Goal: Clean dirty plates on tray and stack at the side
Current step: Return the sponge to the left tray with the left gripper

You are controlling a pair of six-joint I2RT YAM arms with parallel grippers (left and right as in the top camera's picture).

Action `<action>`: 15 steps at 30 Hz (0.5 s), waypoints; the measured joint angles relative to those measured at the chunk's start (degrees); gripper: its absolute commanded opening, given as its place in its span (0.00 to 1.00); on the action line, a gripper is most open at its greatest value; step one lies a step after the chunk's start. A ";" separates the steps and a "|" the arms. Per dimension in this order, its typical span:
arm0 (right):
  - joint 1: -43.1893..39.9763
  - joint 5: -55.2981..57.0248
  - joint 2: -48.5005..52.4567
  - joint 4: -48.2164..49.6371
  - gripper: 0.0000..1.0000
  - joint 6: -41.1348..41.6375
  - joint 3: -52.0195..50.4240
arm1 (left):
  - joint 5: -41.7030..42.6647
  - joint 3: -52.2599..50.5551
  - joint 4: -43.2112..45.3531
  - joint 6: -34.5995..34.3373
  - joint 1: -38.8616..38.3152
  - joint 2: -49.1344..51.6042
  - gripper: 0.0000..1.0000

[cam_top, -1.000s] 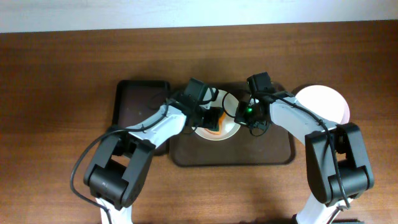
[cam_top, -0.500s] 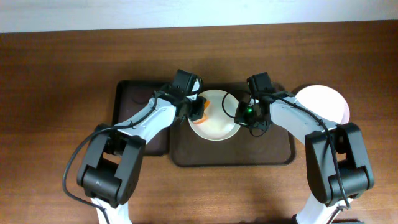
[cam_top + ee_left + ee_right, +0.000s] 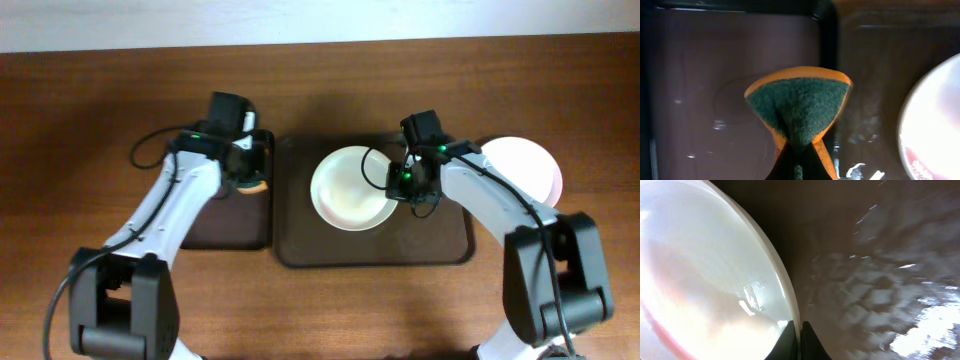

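Two holds to note. Your left gripper pinches the orange-green sponge over the black tray, having swung left off the plate a second ago. That plate is being lifted off the brown tray, whose long axis runs left-right. Your right gripper clamps its right rim. A second plate rests beside the tray.

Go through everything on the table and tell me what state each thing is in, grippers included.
tray plate: being lifted off the brown tray, looks wiped from overhead, rim gripped.
side plate: on the table right of the brown tray, free.
sponge: folded, pinched over the black tray.
left gripper: shut on the sponge.
right gripper: shut on the tray plate's rim.
brown tray: its plate is being lifted off.
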 measured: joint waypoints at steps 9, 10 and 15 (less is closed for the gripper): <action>0.00 12.52 -12.59 -1.66 0.04 -7.82 0.11 | 3.06 -0.81 0.20 11.32 3.65 0.85 0.00; 0.00 15.32 -14.56 -1.73 0.04 -8.96 0.11 | 2.91 -1.09 0.39 11.52 3.67 2.23 0.00; 0.00 26.99 -17.79 -1.73 0.04 -15.74 0.31 | -1.49 -1.73 0.44 10.67 3.67 7.72 0.00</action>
